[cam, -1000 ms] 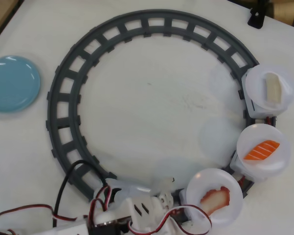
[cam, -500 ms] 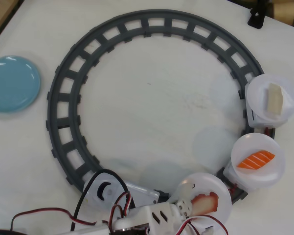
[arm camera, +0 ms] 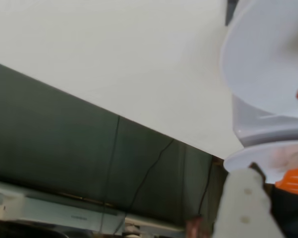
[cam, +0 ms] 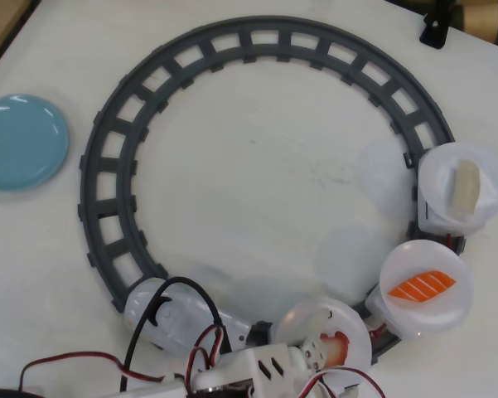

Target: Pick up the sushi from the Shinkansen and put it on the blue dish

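Jaws cannot be read as open or closed: in the overhead view the white arm (cam: 257, 369) covers its own tip at the bottom edge, and the wrist view shows only one pale finger (arm camera: 245, 206) at its lower right, with no partner visible.

That arm lies over the near side of a white plate (cam: 311, 319), and the sushi (cam: 338, 344) on it shows only as a red-edged sliver poking out from under the arm. Whether anything touches the sushi I cannot tell. Just left of that plate is the train (cam: 170, 311), its rounded nose pointing up the dark ring of track (cam: 108, 174), partly crossed by a black cable. Further round the track to the right, in the overhead view, sit a plate with an orange striped piece (cam: 421, 286) and one with a pale cream piece (cam: 466, 186). The blue dish (cam: 21, 141) lies empty on the desk (cam: 257, 166), outside the ring at upper left, well apart from the arm.

The step in hand looks like the reach for the sushi, with no lift yet. The next move likely calls for closing squarely on the piece, raising it clear of the plate rim, then swinging across the ring towards the blue dish without snagging the track.
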Robot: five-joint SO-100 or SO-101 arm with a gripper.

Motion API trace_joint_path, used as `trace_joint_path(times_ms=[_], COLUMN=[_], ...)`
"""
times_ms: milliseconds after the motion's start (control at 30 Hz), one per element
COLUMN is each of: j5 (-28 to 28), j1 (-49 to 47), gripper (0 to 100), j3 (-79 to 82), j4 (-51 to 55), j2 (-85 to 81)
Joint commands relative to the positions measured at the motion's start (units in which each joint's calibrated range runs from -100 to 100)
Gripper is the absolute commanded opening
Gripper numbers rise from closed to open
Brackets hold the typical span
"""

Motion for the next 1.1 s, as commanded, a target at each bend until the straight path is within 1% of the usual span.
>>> trace_joint_path(times_ms=[0, 67, 200, 300, 600, 933, 1067], j5=[-0.74, -1.47, -5.40, -7.33, -7.54, -7.75, -11.93], j1=[-1.64, -2.08, -4.81, -5.96, -6.84, -6.66, -6.84], gripper=[33, 33, 33, 33, 33, 33, 33], j3=[0.38, 1.19, 0.56, 0.65, 3.35, 13.63, 14.99], j4=[2.17, 3.36, 5.14, 5.14, 9.98, 10.15, 11.08], j2=[-1.51, -1.67, -1.75, -2.58, -9.14, -18.43, -20.83])
